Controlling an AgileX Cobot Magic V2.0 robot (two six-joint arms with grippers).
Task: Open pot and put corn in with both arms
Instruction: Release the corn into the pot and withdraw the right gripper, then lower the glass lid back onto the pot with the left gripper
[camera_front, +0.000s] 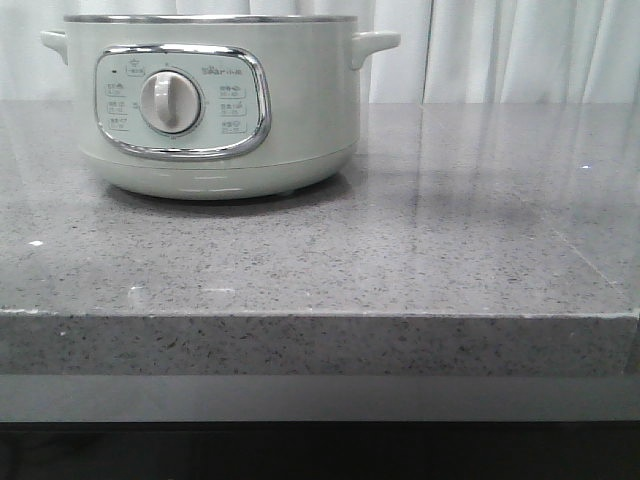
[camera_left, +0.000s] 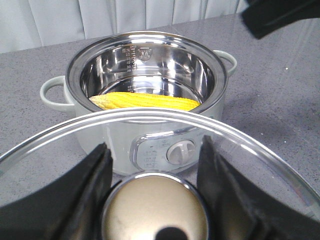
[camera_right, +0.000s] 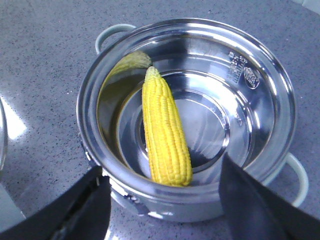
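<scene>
We see the corn (camera_right: 166, 134) lying along 12–6 inside the pot (camera_right: 280, 90), below our right jaws (camera_right: 162, 200), spread and empty; left jaws (camera_left: 155, 175) pinch the lid knob (camera_left: 155, 212).

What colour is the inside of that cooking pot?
Shiny silver steel, mirror-like, inside the pot; it reflects the yellow corn. The right wrist view shows it best.

Pot (camera_front: 210, 100) pale mint-white, steel rim; corn (camera_right: 165, 135) bright yellow; counter (camera_front: 400, 250) speckled grey.
</scene>
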